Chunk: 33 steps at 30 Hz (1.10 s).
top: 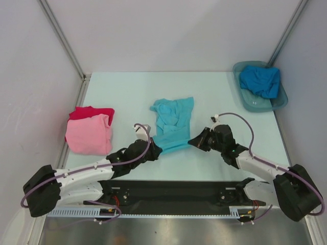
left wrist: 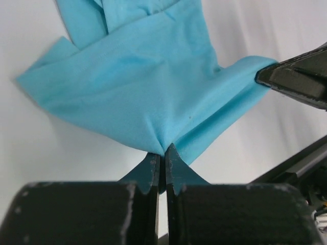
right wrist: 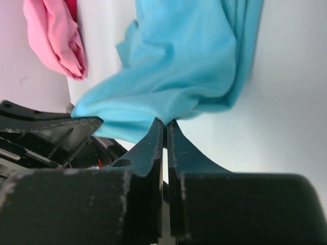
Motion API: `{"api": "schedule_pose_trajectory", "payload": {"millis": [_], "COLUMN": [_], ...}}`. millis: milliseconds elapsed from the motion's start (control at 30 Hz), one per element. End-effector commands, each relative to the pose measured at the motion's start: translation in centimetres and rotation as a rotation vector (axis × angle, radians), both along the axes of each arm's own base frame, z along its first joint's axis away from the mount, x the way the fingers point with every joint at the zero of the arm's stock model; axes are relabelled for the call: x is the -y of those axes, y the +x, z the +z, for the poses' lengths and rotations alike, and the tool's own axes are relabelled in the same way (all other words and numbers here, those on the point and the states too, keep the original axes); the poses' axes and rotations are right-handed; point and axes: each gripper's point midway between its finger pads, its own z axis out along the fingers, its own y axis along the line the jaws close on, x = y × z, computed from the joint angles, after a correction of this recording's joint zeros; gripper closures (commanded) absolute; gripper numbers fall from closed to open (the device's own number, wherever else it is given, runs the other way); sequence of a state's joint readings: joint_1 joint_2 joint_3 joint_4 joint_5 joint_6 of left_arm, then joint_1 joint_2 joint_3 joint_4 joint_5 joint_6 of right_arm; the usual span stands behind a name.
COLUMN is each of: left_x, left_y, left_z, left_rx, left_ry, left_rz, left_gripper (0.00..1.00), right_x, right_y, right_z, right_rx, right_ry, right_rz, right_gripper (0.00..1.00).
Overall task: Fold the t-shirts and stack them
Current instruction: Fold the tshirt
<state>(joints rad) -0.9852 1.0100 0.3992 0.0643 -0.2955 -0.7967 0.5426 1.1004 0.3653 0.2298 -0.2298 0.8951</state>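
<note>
Left end effector (top: 157,149) and right end effector (top: 190,142) pinching turquoise t-shirt (top: 172,120), pink t-shirt (top: 89,135) left, tub (top: 279,102) far right

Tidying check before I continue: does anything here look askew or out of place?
Nothing spilled or damaged. The turquoise shirt lies rumpled mid-table, and the blue shirt sits crumpled in the grey tub, unfolded.

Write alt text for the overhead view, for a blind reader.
The left gripper and right gripper pinch a turquoise t-shirt by its near edge on a table. A pink t-shirt lies on a red t-shirt at left; far right, a grey tub holds a blue t-shirt.
</note>
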Motion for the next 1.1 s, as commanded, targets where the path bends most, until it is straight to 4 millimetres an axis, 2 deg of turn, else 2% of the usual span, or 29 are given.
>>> {"api": "schedule_pose_trajectory", "payload": {"millis": [0, 67, 100, 133, 167, 233, 267, 333, 367, 533, 567, 600, 633, 667, 700, 733, 767, 800, 833, 867, 900, 933, 967, 1033, 1067], "left_x": [-1.0, -0.6, -0.8, -0.8, -0.4, -0.5, 0.0, 0.2, 0.8, 1.7, 2.1, 1.8, 1.9, 2.2, 1.9, 1.9, 2.2, 2.0, 2.1, 2.4, 2.1, 2.0, 2.3, 1.5, 1.0], "left_y": [2.8, 3.9, 4.7, 5.3, 6.2, 7.8, 8.8, 10.3, 11.3, 15.1, 16.2, 17.0, 17.7, 18.5, 19.3, 19.8, 20.7, 21.4, 21.9, 22.7, 23.3, 23.9, 24.9, 25.9, 26.8], "left_z": [1.2, 2.4, 2.4, 2.8, 4.0, 4.2, 5.6, 5.2, 6.2, 5.9, 5.7, 5.4, 5.3, 6.0, 4.8, 4.8, 5.4, 4.7, 4.7, 5.7, 5.1, 5.3, 6.5, 5.6, 6.1], "left_rx": [0.066, 0.085, 0.089, 0.095, 0.114, 0.117, 0.138, 0.128, 0.143, 0.128, 0.122, 0.113, 0.112, 0.121, 0.095, 0.092, 0.1, 0.085, 0.082, 0.098, 0.086, 0.088, 0.111, 0.084, 0.09], "left_ry": [0.078, 0.068, 0.087, 0.09, 0.075, 0.099, 0.081, 0.113, 0.1, 0.125, 0.129, 0.138, 0.14, 0.13, 0.151, 0.151, 0.14, 0.148, 0.147, 0.135, 0.148, 0.15, 0.133, 0.166, 0.167], "left_rz": [0.048, 0.055, 0.058, 0.065, 0.069, 0.078, 0.082, 0.082, 0.082, 0.083, 0.085, 0.094, 0.098, 0.099, 0.107, 0.109, 0.111, 0.116, 0.118, 0.122, 0.124, 0.127, 0.132, 0.138, 0.149], "left_gripper": [0.99, 0.99, 0.99, 0.99, 0.99, 0.99, 0.99, 0.99, 0.99, 1.0, 0.99, 0.99, 0.99, 0.99, 0.99, 0.99, 0.99, 0.99, 0.99, 1.0, 1.0, 1.0, 0.99, 0.99, 0.99], "right_x": [0.2, 0.2, -0.1, 0.1, 0.1, 0.2, 0.2, 0.4, 0.2, -0.2, -0.4, -0.5, -0.7, -0.8, -0.9, -1.0, -1.1, -1.1, -1.2, -1.1, -1.2, -0.9, -0.9, -0.4, -0.3], "right_y": [4.8, 6.2, 7.4, 8.3, 9.1, 11.0, 11.7, 13.5, 14.1, 17.1, 17.8, 18.4, 18.9, 19.4, 20.4, 21.1, 21.7, 22.8, 23.4, 24.1, 25.0, 25.6, 26.2, 27.2, 27.5], "right_z": [4.3, 4.5, 6.5, 6.2, 6.9, 8.6, 8.0, 9.2, 8.5, 8.5, 9.1, 8.2, 8.2, 8.0, 9.0, 7.8, 7.8, 9.2, 8.1, 8.4, 9.3, 9.2, 8.3, 8.3, 7.5], "right_rx": [0.13, 0.128, 0.165, 0.151, 0.169, 0.197, 0.178, 0.2, 0.181, 0.177, 0.19, 0.172, 0.173, 0.171, 0.191, 0.166, 0.165, 0.194, 0.17, 0.178, 0.195, 0.191, 0.173, 0.174, 0.16], "right_ry": [0.017, 0.007, 0.028, 0.016, 0.013, 0.031, 0.027, 0.042, 0.036, 0.034, 0.041, 0.034, 0.035, 0.032, 0.041, 0.03, 0.031, 0.043, 0.034, 0.028, 0.035, 0.033, 0.029, 0.033, 0.033], "right_rz": [-0.057, -0.06, -0.059, -0.07, -0.072, -0.085, -0.089, -0.105, -0.106, -0.113, -0.114, -0.116, -0.116, -0.116, -0.12, -0.121, -0.12, -0.124, -0.124, -0.127, -0.13, -0.14, -0.139, -0.151, -0.153], "right_gripper": [1.0, 1.0, 1.0, 1.0, 1.0, 1.0, 1.0, 1.0, 1.0, 1.0, 1.0, 1.0, 1.0, 1.0, 1.0, 1.0, 1.0, 1.0, 1.0, 1.0, 1.0, 1.0, 1.0, 1.0, 1.0]}}
